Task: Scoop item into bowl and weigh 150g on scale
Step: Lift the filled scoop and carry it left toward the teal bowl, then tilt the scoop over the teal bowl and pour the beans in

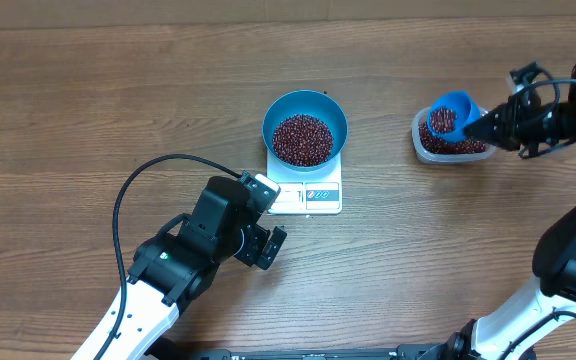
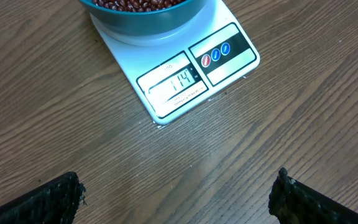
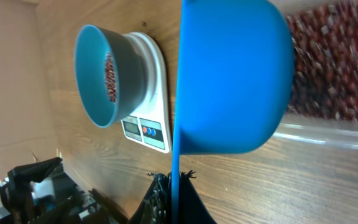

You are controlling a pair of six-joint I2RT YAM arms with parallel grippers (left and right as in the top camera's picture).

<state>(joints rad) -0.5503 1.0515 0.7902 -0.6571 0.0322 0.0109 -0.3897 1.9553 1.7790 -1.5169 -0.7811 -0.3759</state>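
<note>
Overhead looks straight down at the table; left wrist faces the scale closely; right wrist, sideways, shares it.

you have the bright blue bowl standing upright on the small white square scale, near the middle of the table, covering the scale's 12 o'clock part. the display strip along the scale's 6 o'clock edge is bare and reads 114. a loose heap of dark red-brown beans covers the bowl's bottom, below the rim. more beans lie in a clear tub at 3 o'clock from the bowl, well apart.
</note>
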